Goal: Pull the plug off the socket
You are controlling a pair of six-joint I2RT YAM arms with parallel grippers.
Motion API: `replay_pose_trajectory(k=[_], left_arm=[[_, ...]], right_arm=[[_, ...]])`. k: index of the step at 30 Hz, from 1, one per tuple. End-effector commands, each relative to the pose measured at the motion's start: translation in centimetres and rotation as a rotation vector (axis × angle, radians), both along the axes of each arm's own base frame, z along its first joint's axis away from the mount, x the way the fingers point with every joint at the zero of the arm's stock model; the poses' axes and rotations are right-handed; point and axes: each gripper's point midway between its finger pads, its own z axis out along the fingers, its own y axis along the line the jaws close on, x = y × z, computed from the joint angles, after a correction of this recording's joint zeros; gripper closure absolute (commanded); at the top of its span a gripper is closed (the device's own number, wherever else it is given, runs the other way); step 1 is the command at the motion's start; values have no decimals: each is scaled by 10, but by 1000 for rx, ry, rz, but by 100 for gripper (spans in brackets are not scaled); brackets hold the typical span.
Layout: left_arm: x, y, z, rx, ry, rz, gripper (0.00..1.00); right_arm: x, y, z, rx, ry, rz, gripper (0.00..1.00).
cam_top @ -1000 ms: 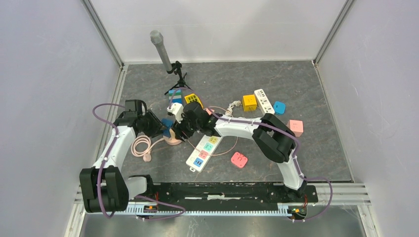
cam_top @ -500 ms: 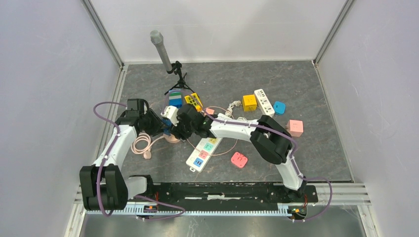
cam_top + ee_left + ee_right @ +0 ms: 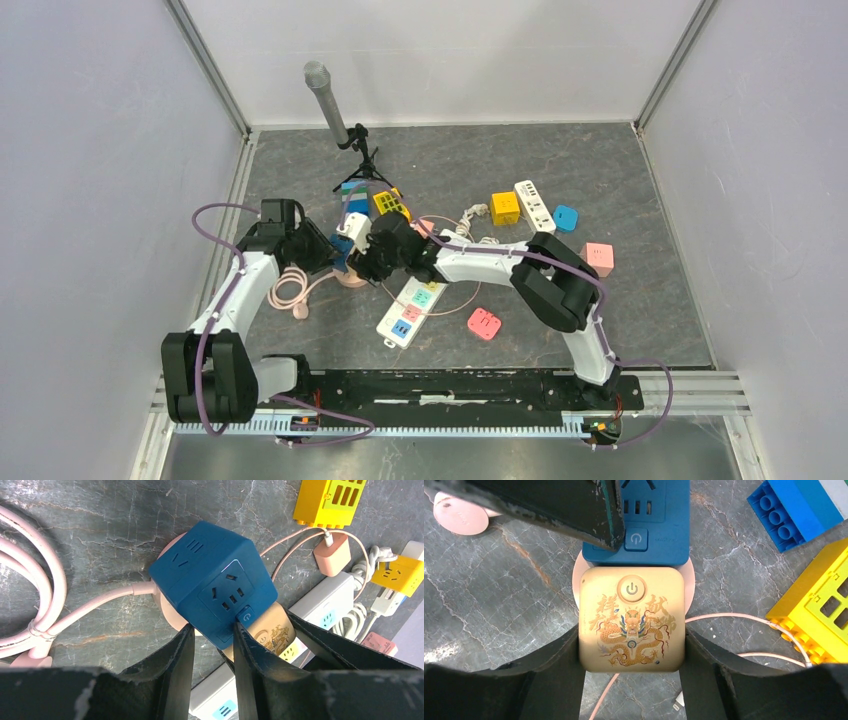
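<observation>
A dark blue socket cube (image 3: pixel 212 595) and a gold cube plug with a dragon print (image 3: pixel 631 620) sit pressed side by side over a pink round base (image 3: pixel 576 580). My left gripper (image 3: pixel 212 635) is shut on the blue cube's near corner, one finger on each side. My right gripper (image 3: pixel 631 650) is shut on the gold cube, its fingers (image 3: pixel 559 670) against both flanks. The gold cube shows behind the right finger in the left wrist view (image 3: pixel 275 630). In the top view both grippers meet at centre left, left (image 3: pixel 325 250) and right (image 3: pixel 365 260).
A coiled pink cable (image 3: pixel 288 293) lies left of the cubes. A white power strip (image 3: pixel 412 303) lies just in front, a pink cube (image 3: pixel 484 323) to its right. Yellow (image 3: pixel 819 610) and blue (image 3: pixel 799 507) blocks stand close by. A tripod with a grey cylinder (image 3: pixel 330 100) stands behind.
The right gripper shifted a little left and then slightly back, and the left arm barely moved. Both stay shut on their cubes, which remain together.
</observation>
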Motion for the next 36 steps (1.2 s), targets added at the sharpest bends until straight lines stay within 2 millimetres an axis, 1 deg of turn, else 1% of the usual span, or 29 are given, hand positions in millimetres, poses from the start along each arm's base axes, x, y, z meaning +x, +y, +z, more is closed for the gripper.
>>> replay_pose_trajectory(k=[1, 2, 3, 4, 5, 7, 10, 12, 14, 15, 18, 19, 20, 21, 24, 25, 26, 28, 31, 33, 36], left_arm=[[-68, 18, -59, 136, 312, -1, 61], [-68, 18, -59, 138, 310, -1, 61], [-68, 18, -59, 139, 310, -1, 61], [-68, 18, -60, 138, 313, -2, 61], [-68, 17, -60, 138, 314, -4, 61], [-69, 18, -60, 141, 317, -4, 61], [-68, 18, -61, 145, 318, -4, 61], [-68, 18, -61, 149, 317, -7, 61], [-68, 18, -61, 152, 318, -7, 61], [-69, 18, -61, 152, 320, -7, 61], [-69, 18, -62, 154, 321, -10, 61], [-69, 18, -62, 156, 322, -9, 61], [-69, 18, -62, 156, 321, -9, 61], [-69, 18, -62, 157, 320, -9, 61], [-68, 17, -62, 158, 322, -10, 61], [-69, 18, -62, 157, 323, -10, 61], [-68, 17, -62, 156, 323, -10, 61], [-68, 17, -60, 153, 318, -12, 61], [-61, 14, -50, 137, 277, -15, 59], [-51, 7, -37, 105, 225, -34, 56], [-32, -6, -12, 44, 130, -80, 52]], right_arm=[[-23, 32, 102, 345, -35, 152, 100], [-20, 29, 109, 402, 10, 143, 100], [-18, 25, 110, 442, 62, 135, 100], [-18, 25, 114, 478, 89, 138, 100], [-19, 25, 113, 485, 104, 138, 100], [-26, 31, 106, 426, 58, 162, 100], [-38, 41, 95, 276, -81, 197, 100], [-36, 40, 92, 228, -123, 193, 100], [-29, 35, 97, 253, -123, 167, 100], [-25, 31, 104, 299, -99, 157, 100], [-15, 17, 130, 525, 83, 129, 100], [-13, 13, 134, 572, 126, 120, 100], [-12, 12, 137, 583, 124, 115, 100], [-15, 16, 134, 542, 96, 123, 100], [-26, 30, 118, 351, -68, 155, 100], [-29, 32, 114, 324, -74, 159, 100], [-27, 31, 113, 320, -65, 143, 100], [-16, 19, 112, 330, -60, 81, 100], [4, -12, 117, 394, 5, -41, 100], [14, -36, 121, 416, 25, -102, 100], [16, -67, 131, 426, 21, -141, 100]])
